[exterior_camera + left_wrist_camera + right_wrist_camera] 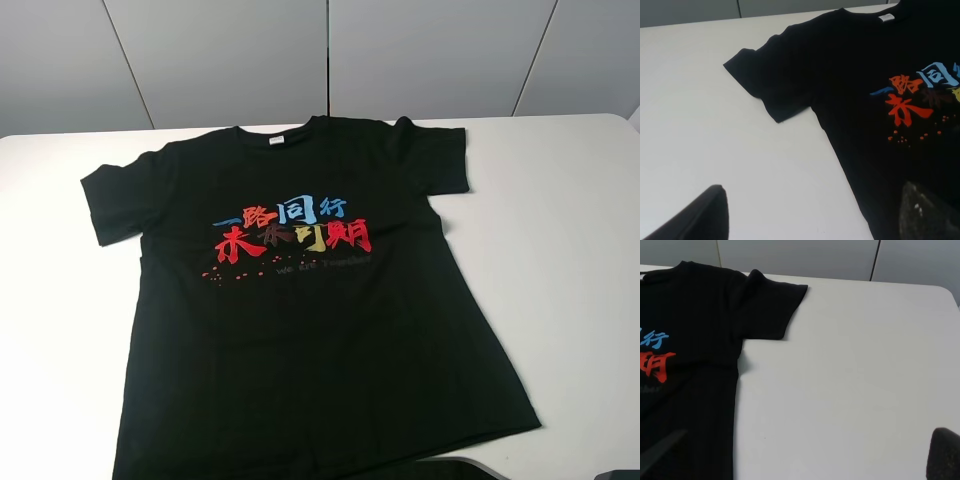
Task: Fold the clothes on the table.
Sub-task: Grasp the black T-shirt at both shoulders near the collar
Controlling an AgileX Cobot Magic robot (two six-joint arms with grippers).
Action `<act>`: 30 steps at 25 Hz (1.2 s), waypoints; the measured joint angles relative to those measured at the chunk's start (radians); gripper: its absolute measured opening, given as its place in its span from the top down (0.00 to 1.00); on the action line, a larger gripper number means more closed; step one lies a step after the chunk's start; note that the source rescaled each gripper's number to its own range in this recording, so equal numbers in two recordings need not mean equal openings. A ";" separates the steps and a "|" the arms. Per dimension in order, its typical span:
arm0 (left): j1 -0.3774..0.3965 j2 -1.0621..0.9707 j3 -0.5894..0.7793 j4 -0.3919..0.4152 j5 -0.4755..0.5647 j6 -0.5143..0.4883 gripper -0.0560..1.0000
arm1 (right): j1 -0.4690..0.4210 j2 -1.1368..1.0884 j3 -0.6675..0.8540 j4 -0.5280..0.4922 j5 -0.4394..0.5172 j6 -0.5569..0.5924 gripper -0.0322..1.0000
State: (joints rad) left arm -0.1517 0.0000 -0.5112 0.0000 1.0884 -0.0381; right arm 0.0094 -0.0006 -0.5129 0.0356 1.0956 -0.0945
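Note:
The clothes are one black T-shirt (300,320) lying spread flat, face up, on the white table (570,250), with its collar toward the far edge. Red, blue and yellow characters (292,230) cross the chest, and a white neck label (274,142) shows at the collar. My left gripper (815,217) hangs open above the shirt's left side, below the left sleeve (765,82); one fingertip (705,215) is over bare table, the other over cloth. My right gripper (802,452) is open near the shirt's right edge, below the right sleeve (772,305). Neither holds anything.
Grey wall panels (320,55) stand behind the table's far edge. Bare white tabletop lies on both sides of the shirt. Dark arm parts (455,468) poke in at the bottom edge of the exterior high view.

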 joint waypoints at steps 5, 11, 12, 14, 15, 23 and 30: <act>0.000 0.000 0.000 0.000 0.000 0.000 0.00 | 0.000 0.000 0.000 0.000 0.000 0.000 0.00; 0.000 0.000 0.000 0.000 0.000 0.000 0.00 | 0.000 0.000 0.000 0.000 0.000 0.000 0.00; 0.000 0.000 0.000 0.000 0.000 0.000 0.00 | 0.000 0.000 0.000 0.000 0.000 0.000 0.00; 0.000 0.000 0.000 0.000 0.000 0.000 0.00 | 0.000 0.000 0.000 0.000 0.000 0.000 0.00; 0.000 0.000 0.000 0.000 0.000 0.000 0.00 | 0.000 0.000 0.000 0.000 0.000 0.000 0.00; 0.000 0.000 0.000 0.000 0.000 0.000 0.00 | 0.000 0.000 0.000 0.000 0.000 0.000 0.00; 0.000 0.000 0.000 0.000 0.000 0.000 0.00 | 0.000 0.000 0.000 0.000 0.000 0.000 0.00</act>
State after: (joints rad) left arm -0.1517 0.0000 -0.5112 0.0000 1.0884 -0.0381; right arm 0.0094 -0.0006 -0.5129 0.0356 1.0956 -0.0945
